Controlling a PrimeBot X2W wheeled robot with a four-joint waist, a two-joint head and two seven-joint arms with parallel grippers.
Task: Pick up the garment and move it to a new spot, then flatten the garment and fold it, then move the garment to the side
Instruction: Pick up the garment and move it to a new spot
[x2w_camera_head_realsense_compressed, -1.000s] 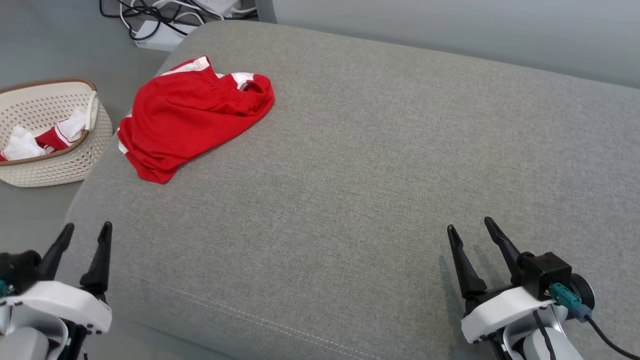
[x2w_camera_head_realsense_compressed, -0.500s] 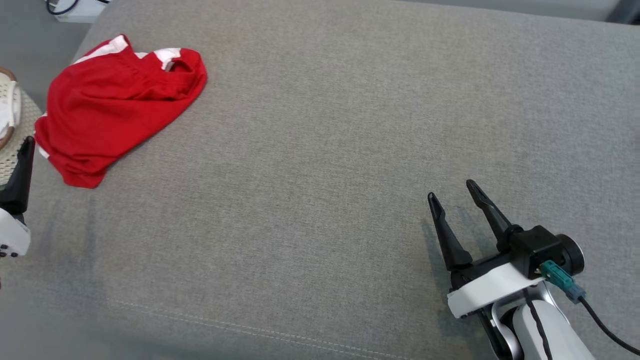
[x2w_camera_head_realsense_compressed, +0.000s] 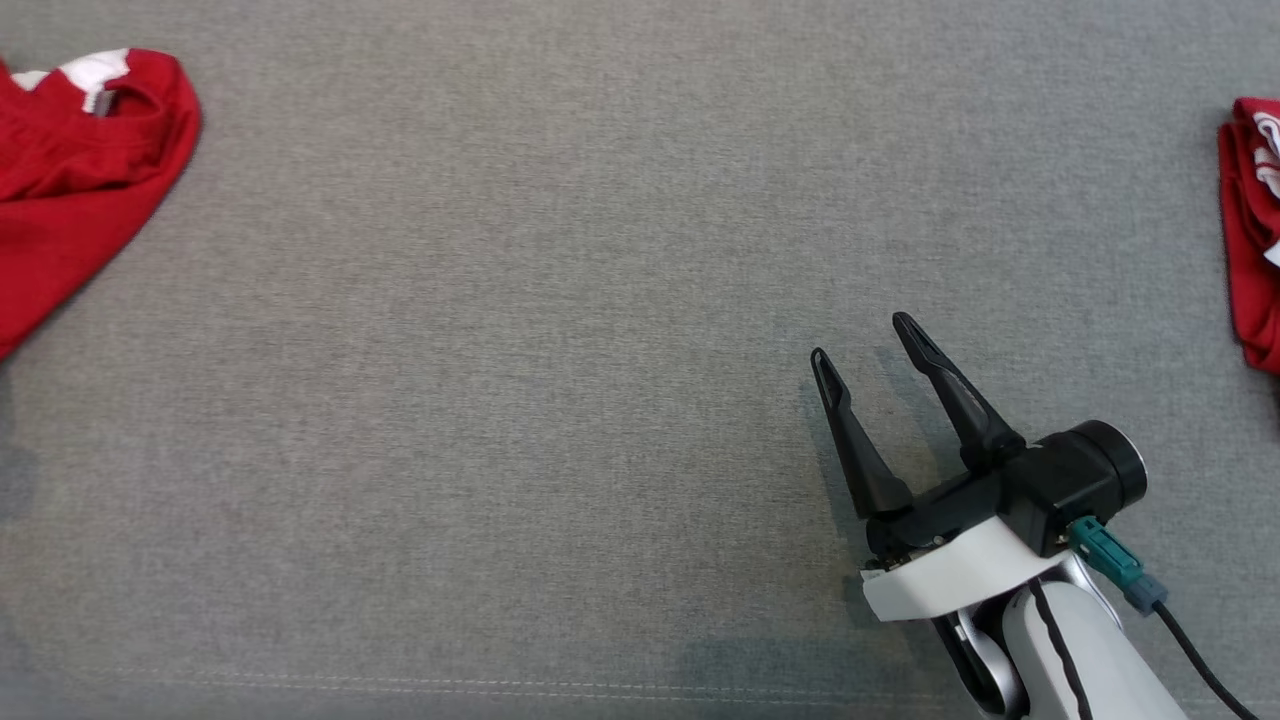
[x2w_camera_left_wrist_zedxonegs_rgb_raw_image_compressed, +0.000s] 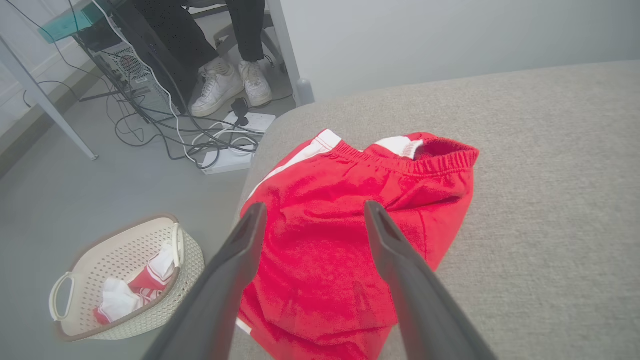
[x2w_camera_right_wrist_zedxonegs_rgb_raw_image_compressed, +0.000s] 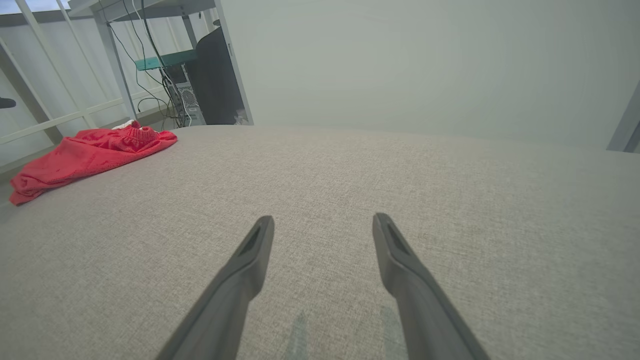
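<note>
Lying diagonally, garment (x2w_camera_left_wrist_zedxonegs_rgb_raw_image_compressed: 320, 240) with waistband (x2w_camera_left_wrist_zedxonegs_rgb_raw_image_compressed: 415, 162) farthest away

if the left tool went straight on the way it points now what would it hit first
Most likely the red garment: the left tool, open, points down at its middle on the grey couch. How far off is unclear.

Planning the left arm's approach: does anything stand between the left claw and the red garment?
Nothing visible does. The open left claw points straight at the red garment lying on the grey cushion; the basket sits aside on the floor.
</note>
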